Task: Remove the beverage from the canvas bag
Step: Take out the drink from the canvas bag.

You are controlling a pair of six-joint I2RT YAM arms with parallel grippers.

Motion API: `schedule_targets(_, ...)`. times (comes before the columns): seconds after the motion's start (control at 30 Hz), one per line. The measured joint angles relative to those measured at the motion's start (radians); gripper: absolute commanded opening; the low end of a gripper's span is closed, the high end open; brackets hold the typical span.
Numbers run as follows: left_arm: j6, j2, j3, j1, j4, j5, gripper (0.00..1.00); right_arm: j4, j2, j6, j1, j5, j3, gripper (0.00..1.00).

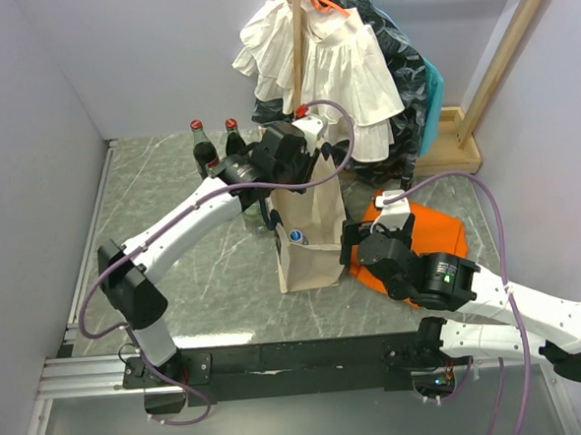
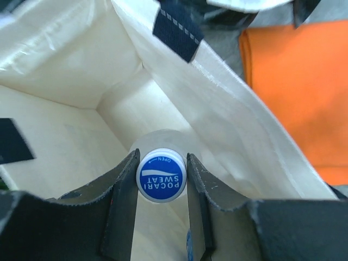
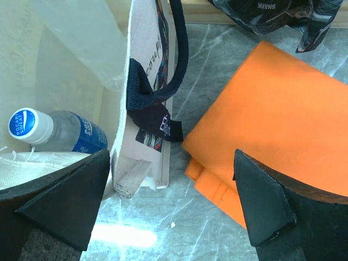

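The cream canvas bag (image 1: pixel 316 231) stands upright mid-table, with navy handles. My left gripper (image 1: pixel 293 173) reaches down into its mouth. In the left wrist view that gripper (image 2: pixel 161 156) is shut on the blue cap of a Pocari Sweat beverage bottle (image 2: pixel 161 175), inside the bag's pale walls (image 2: pixel 228 103). A second such bottle (image 3: pixel 60 133) lies lower in the bag (image 3: pixel 142 157); its cap (image 1: pixel 295 236) shows from above. My right gripper (image 3: pixel 166 206) is open wide beside the bag's right wall, its left finger at the rim, holding nothing.
A folded orange cloth (image 1: pixel 439 233) lies right of the bag, under my right arm. Two dark bottles with red caps (image 1: pixel 205 144) stand behind the left arm. Clothes hang on a wooden stand (image 1: pixel 329 47) at the back. Walls close in on the left and right.
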Motion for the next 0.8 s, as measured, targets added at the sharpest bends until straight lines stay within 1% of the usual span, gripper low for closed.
schedule_targets(0.23,-0.002,-0.085,0.0,0.0,0.026,0.015,0.01,0.0,-0.003,-0.003,0.0,-0.001,0.0,1.0)
schedule_targets(0.53,-0.002,-0.148,0.0,0.0,0.036,0.032,0.01,0.002,-0.002,-0.004,0.0,-0.003,-0.001,1.0)
schedule_targets(0.8,-0.003,-0.235,-0.039,0.0,0.067,0.035,0.01,0.016,0.0,-0.015,0.0,-0.004,-0.001,1.0)
